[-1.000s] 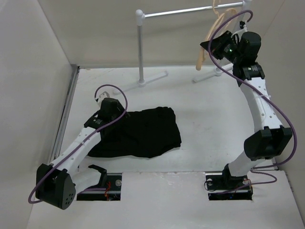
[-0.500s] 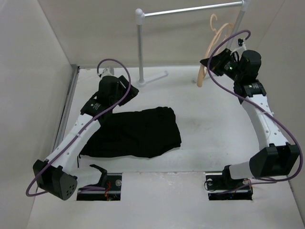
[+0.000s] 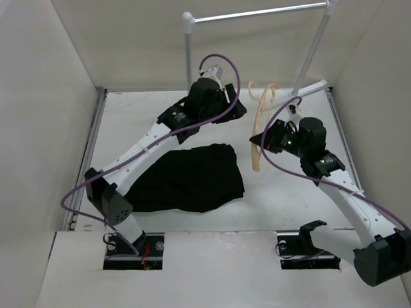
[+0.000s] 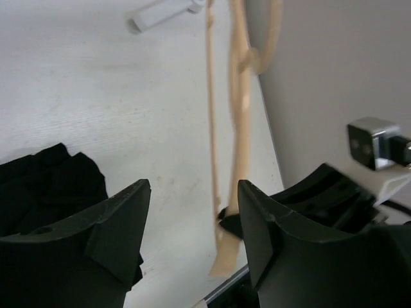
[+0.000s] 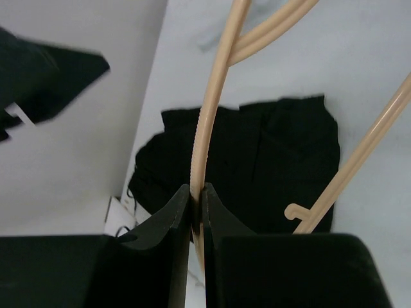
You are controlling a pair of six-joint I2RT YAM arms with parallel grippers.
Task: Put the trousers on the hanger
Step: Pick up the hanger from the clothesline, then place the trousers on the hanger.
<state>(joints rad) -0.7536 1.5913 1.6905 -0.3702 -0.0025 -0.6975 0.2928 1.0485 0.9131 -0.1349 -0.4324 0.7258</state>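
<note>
1. The right gripper [image 5: 196, 192] is clamped tight on one arm of the hanger [image 3: 256, 154], holding it over the middle of the table [image 3: 289, 199] — well forward of the rail stand [image 3: 257, 13].
2. The left gripper [image 4: 192, 189] hovers just beside the hanger's upper end, its fingers spread wide with nothing between them.
3. The trousers [image 3: 192, 176] lie bunched on the table, left of the hanger — their right edge is near its lower tip, and a thin strip of white shows between the two.

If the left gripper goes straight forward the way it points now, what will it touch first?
Most likely the hanger, which lies straight ahead of the open left gripper; how far ahead is unclear from these views.
</note>
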